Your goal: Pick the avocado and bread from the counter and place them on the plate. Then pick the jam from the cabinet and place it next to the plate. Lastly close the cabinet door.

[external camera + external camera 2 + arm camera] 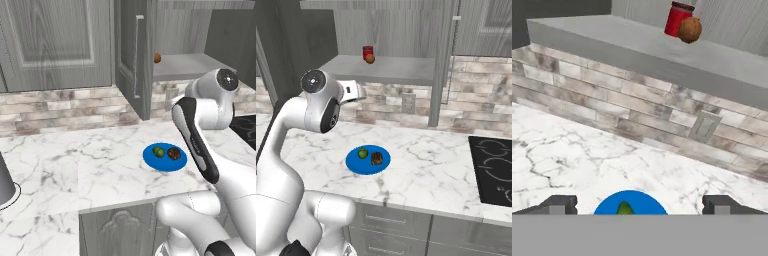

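From my seat the light is even and soft, with no clear source and no glare. The counter (421, 165) reads bright; the cabinet (391, 30) interior above the gripper (640, 204) is dimmer. Only faint shadow sits beneath the plate (152, 159). Everything is equally sharp, slightly pixelated, with no edge distortion.

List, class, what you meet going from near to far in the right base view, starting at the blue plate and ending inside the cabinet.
plate with avocado and bread → bare counter → wall outlet → orange-brown ball → jam
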Motion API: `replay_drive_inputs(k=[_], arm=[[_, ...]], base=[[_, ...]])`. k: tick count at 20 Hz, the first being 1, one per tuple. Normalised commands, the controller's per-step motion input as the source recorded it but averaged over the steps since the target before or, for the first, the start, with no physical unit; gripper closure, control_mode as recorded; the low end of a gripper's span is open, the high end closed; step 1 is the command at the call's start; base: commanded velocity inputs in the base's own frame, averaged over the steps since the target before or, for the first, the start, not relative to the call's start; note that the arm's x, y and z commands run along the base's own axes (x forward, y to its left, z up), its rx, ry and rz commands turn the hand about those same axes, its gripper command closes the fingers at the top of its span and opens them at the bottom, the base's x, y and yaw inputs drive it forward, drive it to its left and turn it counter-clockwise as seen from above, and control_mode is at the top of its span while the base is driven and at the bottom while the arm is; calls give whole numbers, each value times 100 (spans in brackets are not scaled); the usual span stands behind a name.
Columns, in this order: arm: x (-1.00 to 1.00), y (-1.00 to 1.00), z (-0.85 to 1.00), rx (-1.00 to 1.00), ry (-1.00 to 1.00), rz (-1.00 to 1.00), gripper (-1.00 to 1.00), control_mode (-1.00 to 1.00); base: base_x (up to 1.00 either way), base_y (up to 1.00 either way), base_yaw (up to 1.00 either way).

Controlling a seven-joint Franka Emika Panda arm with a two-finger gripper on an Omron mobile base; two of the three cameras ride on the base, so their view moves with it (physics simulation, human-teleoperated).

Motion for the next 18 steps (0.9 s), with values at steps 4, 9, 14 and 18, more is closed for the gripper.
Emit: replay_drive_inputs(k=[4, 9, 14, 18], arm=[[-16, 0, 67, 2, -26, 1, -100, -100], [-1, 0, 56, 0, -23, 0, -100, -100], [7, 0, 43, 0, -13, 0, -100, -100], [29, 0, 32, 0, -5, -1, -100, -100]], base=[[0, 0, 0], [0, 0, 0], [0, 0, 0], [0, 0, 0]])
